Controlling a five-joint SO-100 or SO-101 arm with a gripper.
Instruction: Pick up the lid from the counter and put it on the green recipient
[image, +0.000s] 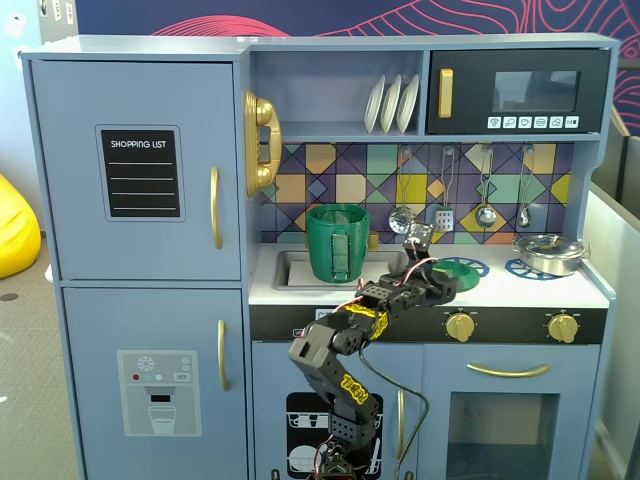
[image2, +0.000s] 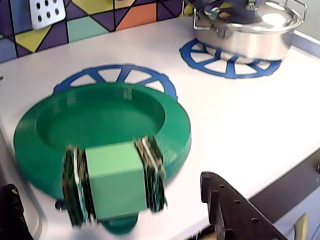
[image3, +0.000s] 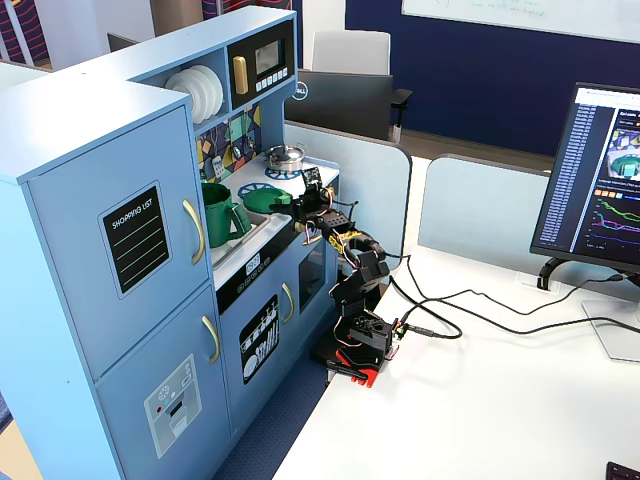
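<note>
1. Wrist view: I see the flat round green plastic lid (image2: 95, 125) lying on the white toy-kitchen counter (image2: 240, 120), over a blue spoked burner ring (image2: 115, 75). Its blocky green knob (image2: 116, 179) faces the camera.
2. Gripper (image2: 107, 220): dark fingers (image2: 235, 210) spread open at 5 and 7 o'clock of the lid, the knob between them.
3. Silver metal pan (image2: 250, 27) sits at 2 o'clock from the lid, on a second blue ring, well apart.
4. Fixed view: the tall dark green ribbed pot (image: 337, 243) stands upright in the sink (image: 290, 268), at 9 o'clock from the lid (image: 461, 268), uncovered.
5. The arm (image: 345, 350) reaches up to the counter between the two.
</note>
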